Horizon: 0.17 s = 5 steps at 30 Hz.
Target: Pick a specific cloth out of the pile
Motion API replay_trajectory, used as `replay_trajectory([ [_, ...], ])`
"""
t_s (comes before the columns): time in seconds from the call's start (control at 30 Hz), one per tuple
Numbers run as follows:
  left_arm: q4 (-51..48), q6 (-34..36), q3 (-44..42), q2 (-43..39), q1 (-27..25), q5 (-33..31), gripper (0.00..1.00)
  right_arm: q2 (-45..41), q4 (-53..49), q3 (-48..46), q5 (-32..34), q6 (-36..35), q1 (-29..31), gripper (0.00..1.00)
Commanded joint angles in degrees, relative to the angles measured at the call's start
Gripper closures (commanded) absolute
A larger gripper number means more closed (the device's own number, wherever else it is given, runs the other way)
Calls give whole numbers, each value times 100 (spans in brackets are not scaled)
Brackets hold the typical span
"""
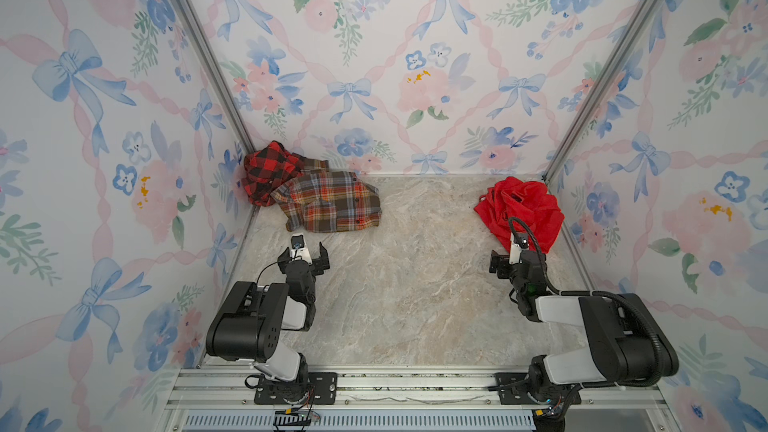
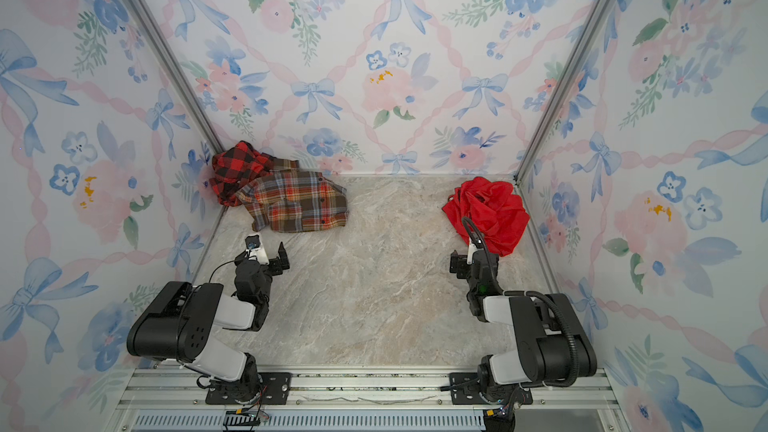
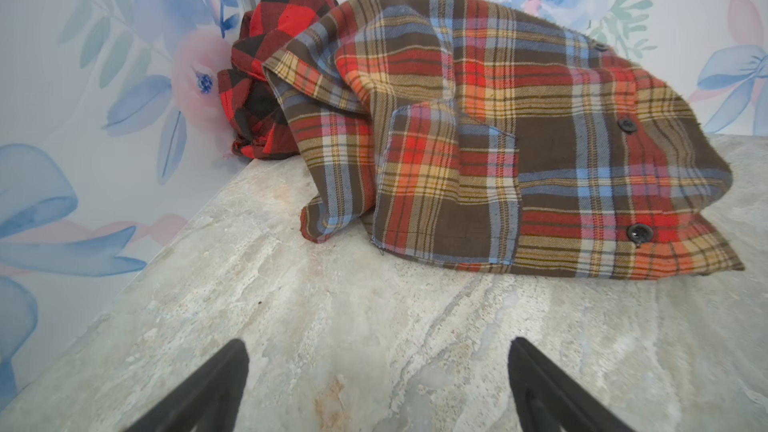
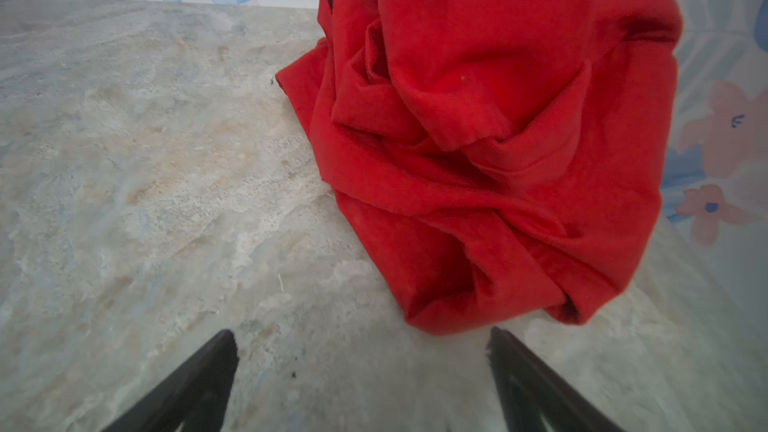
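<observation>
Right: the pile (image 1: 311,191) is best left alone at the back left, with the left gripper (image 3: 378,353) spread and empty before it. The right gripper (image 4: 361,344), also spread and empty, is best closed on a raised fold of the cloth (image 1: 525,207), bunched at the back right, well apart.

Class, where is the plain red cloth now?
In both top views, the cloth lies crumpled in the far right corner, just beyond the right gripper.
</observation>
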Motion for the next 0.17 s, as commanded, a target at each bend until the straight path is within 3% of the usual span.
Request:
replay_trajectory([
  [0.0,140,210,104,93,-55,-69,2,242,845,169,-113,-185,12,3],
  [0.03,108,196,120,84,-44,-26,2,141,275,384,-97,-145,-4,3],
  [0.13,102,185,114,74,1,80,2,273,574,343,-189,-57,-98,3],
])
